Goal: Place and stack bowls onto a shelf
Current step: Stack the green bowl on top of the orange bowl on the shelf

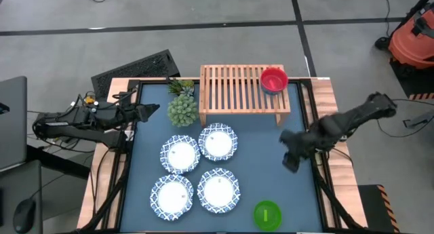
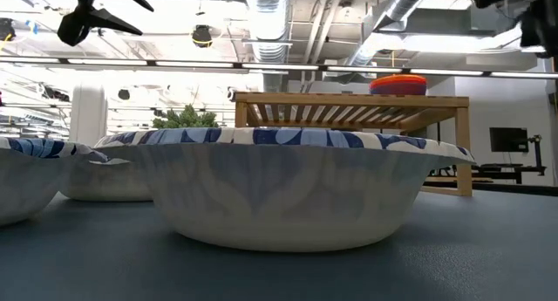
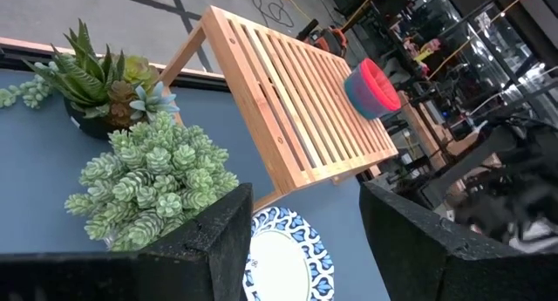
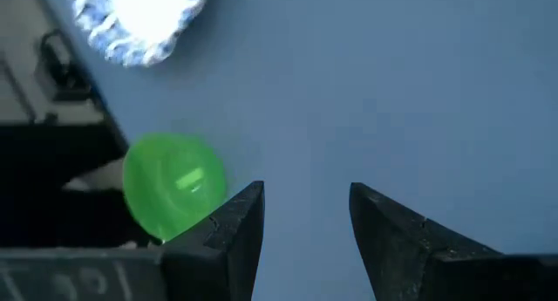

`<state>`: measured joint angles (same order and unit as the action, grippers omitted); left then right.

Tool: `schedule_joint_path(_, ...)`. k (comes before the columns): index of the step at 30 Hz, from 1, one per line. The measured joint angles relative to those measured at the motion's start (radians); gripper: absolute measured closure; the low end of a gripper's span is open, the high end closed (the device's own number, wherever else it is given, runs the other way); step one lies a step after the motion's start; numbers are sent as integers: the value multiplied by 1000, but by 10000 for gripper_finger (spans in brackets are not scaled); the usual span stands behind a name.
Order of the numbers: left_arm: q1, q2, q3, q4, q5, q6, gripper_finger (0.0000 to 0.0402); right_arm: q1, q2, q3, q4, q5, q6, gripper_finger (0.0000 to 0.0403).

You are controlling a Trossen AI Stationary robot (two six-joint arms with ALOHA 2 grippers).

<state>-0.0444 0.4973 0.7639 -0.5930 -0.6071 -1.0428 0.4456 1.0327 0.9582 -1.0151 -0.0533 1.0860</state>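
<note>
Right pincer [image 1: 293,152], jaws parted and empty, hung over bare worktop [image 1: 264,146] at the right of the high view, between the shelf [image 1: 242,90] above it and the green bowl [image 1: 267,215] at the lower edge; its own wrist view looked down on that green bowl just beside one finger [image 4: 234,227], a stance that suggested the green bowl was the next thing to be fetched. Left pincer [image 1: 150,111], also parted with nothing between its fingers, waited at the left edge of the worktop, pointed toward the shelf. A red bowl [image 1: 274,79] sat on the shelf's slatted top at its right end, probably set to one side so that room was left for the wider bowls. In the left wrist view a teal wall showed under the red rim, which suggested a stack of small bowls, though how many were nested could not be made out. Four patterned bowls [image 1: 218,142] lay in a close two-by-two cluster at the centre of the high view, none yet on the shelf. Two green plants [image 1: 182,108] stood at the shelf's left leg. In the low view the nearest patterned bowl filled the middle of the frame, with the green bowl out of frame and the worktop showing across the bottom.
</note>
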Motion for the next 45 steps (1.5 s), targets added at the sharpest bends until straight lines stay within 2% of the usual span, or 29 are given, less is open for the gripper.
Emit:
schedule_joint_path(7,0,0,0,-1,-5,-1,205,145,154,-101,259,6,-2,207)
schedule_joint_path(13,0,0,0,-5,-3,-1,205,235,309,-110,386,-1,-20,207)
schedule_joint_path(18,0,0,0,-32,-3,-16,205,278,410,-110,482,-46,-16,207)
schedule_joint_path(26,0,0,0,-51,-1,-39,205,326,525,-110,608,-59,35,207)
schedule_joint_path(33,0,0,0,-56,-1,-39,205,354,607,-110,605,-58,121,210)
schedule_joint_path(37,0,0,0,-56,-1,-39,205,353,630,-106,599,-73,130,243)
schedule_joint_path(39,0,0,0,-56,-1,-39,205,352,625,-107,586,-68,137,279)
schedule_joint_path(43,0,0,0,-59,-2,-39,205,335,595,-109,529,-61,136,376)
schedule_joint_path(45,0,0,0,-71,-2,-39,205,323,571,-110,487,-58,129,381)
